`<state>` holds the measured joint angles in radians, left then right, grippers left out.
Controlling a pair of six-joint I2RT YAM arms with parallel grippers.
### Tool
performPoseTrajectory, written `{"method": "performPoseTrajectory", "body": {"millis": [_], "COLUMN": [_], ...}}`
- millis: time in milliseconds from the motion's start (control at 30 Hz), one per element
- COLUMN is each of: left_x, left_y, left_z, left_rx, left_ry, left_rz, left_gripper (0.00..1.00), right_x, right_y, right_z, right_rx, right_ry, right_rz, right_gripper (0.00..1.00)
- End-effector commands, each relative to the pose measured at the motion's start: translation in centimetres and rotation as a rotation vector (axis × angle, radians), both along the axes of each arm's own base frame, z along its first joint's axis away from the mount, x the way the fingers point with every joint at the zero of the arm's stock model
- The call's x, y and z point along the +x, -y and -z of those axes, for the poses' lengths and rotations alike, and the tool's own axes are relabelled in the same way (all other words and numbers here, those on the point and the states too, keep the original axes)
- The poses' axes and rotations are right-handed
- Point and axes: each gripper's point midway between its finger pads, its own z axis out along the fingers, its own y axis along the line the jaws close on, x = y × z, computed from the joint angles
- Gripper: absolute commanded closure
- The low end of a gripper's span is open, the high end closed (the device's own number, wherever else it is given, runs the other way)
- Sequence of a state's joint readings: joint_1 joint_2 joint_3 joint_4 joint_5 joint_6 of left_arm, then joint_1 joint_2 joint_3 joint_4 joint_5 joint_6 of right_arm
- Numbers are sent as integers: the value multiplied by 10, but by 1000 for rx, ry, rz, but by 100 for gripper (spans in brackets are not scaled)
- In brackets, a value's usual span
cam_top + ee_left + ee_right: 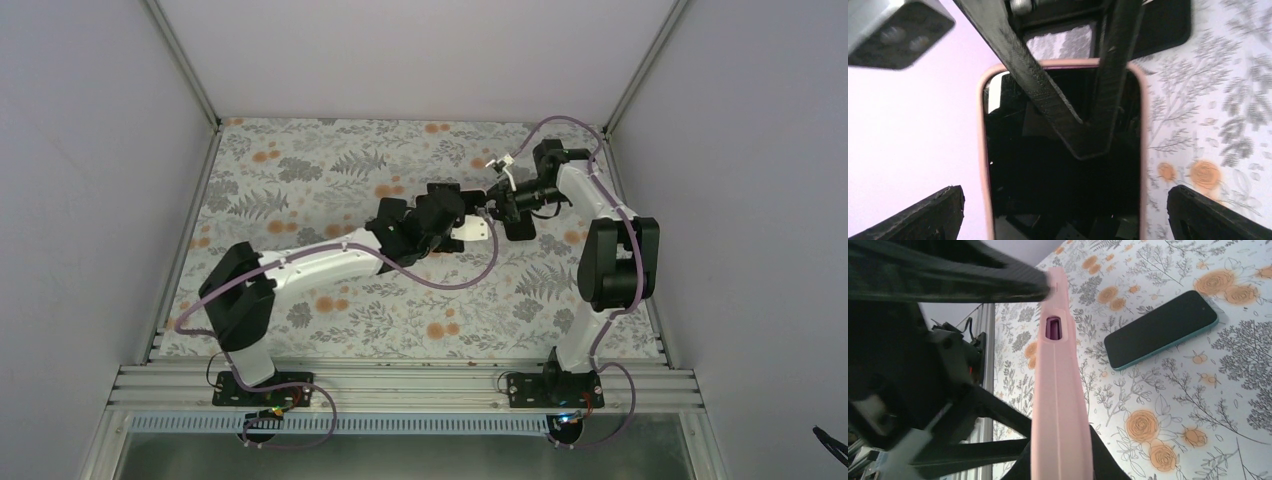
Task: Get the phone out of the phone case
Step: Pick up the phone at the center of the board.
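The pink phone case point(1058, 405) is held off the table, edge-on in the right wrist view, with a purple side showing through its cutout. Its front shows a glossy black phone point(1058, 190) screen inside the pink rim point(981, 150). My right gripper point(1060, 455) is shut on the case, with a black finger point(1088, 135) lying across the screen's upper half. My left gripper point(1064, 192) is open, its fingertips point(943, 210) standing clear of both long edges of the case. In the top view the case point(472, 230) hangs between the left gripper point(448, 215) and the right gripper point(497, 208).
A second phone point(1160, 330) with a black screen and teal edge lies flat on the floral table cover point(1198, 405), just left of the grippers' fingers. Grey walls and aluminium rails point(400, 385) bound the table.
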<state>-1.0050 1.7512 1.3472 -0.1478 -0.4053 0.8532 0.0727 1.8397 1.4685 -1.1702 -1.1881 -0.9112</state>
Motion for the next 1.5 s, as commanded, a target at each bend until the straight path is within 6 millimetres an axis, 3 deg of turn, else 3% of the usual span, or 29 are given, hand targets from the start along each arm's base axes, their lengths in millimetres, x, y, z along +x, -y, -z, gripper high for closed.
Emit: {"method": "performPoseTrajectory", "body": {"millis": [0, 167, 300, 433, 633, 800, 967, 1400, 1467], "left_x": [-36, -65, -67, -66, -61, -71, -74, -39, -36], "left_y": [-4, -20, -40, -65, -96, -91, -85, -71, -70], "left_z": [-36, -49, -68, -78, -72, -69, -69, -80, -81], "left_rx": [-77, 3, -20, -137, -277, -388, -475, -526, -528], "left_ry": [-71, -212, -371, -630, -931, -1108, -1154, -1113, -1103], "left_rz": [145, 273, 290, 339, 439, 560, 651, 645, 633], "left_gripper": [0, 0, 0, 0, 0, 0, 0, 0, 6], "right_x": [9, 14, 14, -3, -29, -37, -40, -52, -53], "right_y": [2, 12, 15, 12, 2, -6, -13, -19, -20], "right_z": [-18, -23, -35, -57, -84, -101, -111, -107, -110], "right_rx": [-1, -84, -119, -122, -69, 1, 60, 110, 117], "right_ry": [47, 138, 224, 352, 474, 506, 509, 482, 483], "right_rz": [31, 62, 85, 67, 25, 4, -16, -57, -55], "right_gripper": [96, 96, 96, 96, 97, 97, 97, 97, 97]}}
